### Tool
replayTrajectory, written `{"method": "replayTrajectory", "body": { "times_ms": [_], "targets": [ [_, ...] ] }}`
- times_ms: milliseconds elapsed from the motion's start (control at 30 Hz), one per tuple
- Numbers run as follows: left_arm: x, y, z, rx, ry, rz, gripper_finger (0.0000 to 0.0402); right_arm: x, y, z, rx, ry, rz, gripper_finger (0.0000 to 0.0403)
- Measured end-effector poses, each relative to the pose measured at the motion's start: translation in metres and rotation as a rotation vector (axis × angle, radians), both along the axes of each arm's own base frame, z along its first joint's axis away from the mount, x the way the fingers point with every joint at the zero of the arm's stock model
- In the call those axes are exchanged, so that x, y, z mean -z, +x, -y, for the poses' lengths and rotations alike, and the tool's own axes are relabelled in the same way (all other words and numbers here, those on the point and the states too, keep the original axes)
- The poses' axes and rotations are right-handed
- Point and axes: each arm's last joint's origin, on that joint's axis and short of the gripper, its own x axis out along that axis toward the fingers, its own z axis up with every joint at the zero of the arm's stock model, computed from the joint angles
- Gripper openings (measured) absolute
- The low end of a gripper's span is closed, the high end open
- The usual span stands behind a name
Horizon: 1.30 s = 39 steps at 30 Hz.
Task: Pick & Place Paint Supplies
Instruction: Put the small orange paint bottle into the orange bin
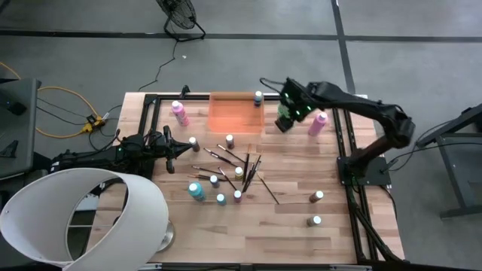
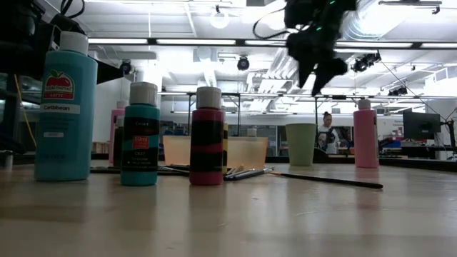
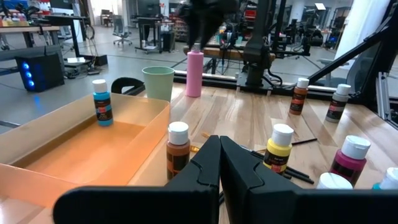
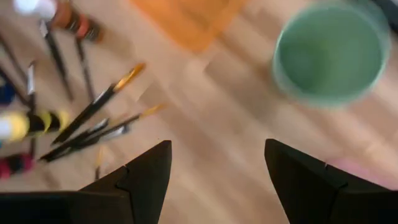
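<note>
**A:** How is the right gripper [image 4: 214,180] found?

**B:** Its fingers are seen spread wide with nothing between them. It is held up in the air near the far right corner of the table [image 1: 294,241], just beside the light green cup [image 4: 333,53] and the right end of the orange tray [image 1: 236,113]. Bare wood is seen under the gap.

**A:** And the other one?

**B:** The left gripper [image 3: 219,163] is held up in the air by the left edge of the table, its fingers pressed together on nothing. It is judged to be waiting.

**A:** Where are the paint supplies?

**B:** One blue-labelled bottle [image 3: 102,102] has been stood inside the tray at its far right corner. The rest is left on the wood: a brown bottle [image 3: 178,147] just outside the tray's near wall, a yellow bottle [image 3: 278,148] beside it, the paintbrushes [image 1: 245,167] fanned out mid-table, two tall pink bottles [image 1: 180,113] at the far edge on either side of the tray, and two small bottles [image 1: 315,208] set apart toward the near right corner.

**A:** Why is the open gripper held so high?

**B:** It is judged that height is being kept so the cup and tray wall are cleared, with the fingers ready for the next pick; the brushes, lying flat and crossed, are expected to be harder to pinch than the bottles.
</note>
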Motion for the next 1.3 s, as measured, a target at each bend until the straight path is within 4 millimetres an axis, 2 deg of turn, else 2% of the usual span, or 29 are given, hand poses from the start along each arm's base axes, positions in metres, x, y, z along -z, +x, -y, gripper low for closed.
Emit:
{"method": "replayTrajectory", "body": {
  "times_ms": [367, 600, 900, 1300],
  "targets": [
    [0.000, 0.000, 0.000, 0.000, 0.000, 0.000, 0.0000, 0.033, -0.062, -0.098, 0.099, 0.164, -0.030, 0.0252],
    [0.000, 0.000, 0.000, 0.000, 0.000, 0.000, 0.0000, 0.051, -0.089, -0.144, 0.150, 0.232, -0.075, 0.0252],
    [0.000, 0.000, 0.000, 0.000, 0.000, 0.000, 0.0000, 0.057, -0.099, -0.183, 0.158, 0.253, -0.108, 0.0252],
    [0.000, 0.000, 0.000, 0.000, 0.000, 0.000, 0.0000, 0.071, -0.097, -0.211, 0.166, 0.229, -0.183, 0.0252]
  ]
}}
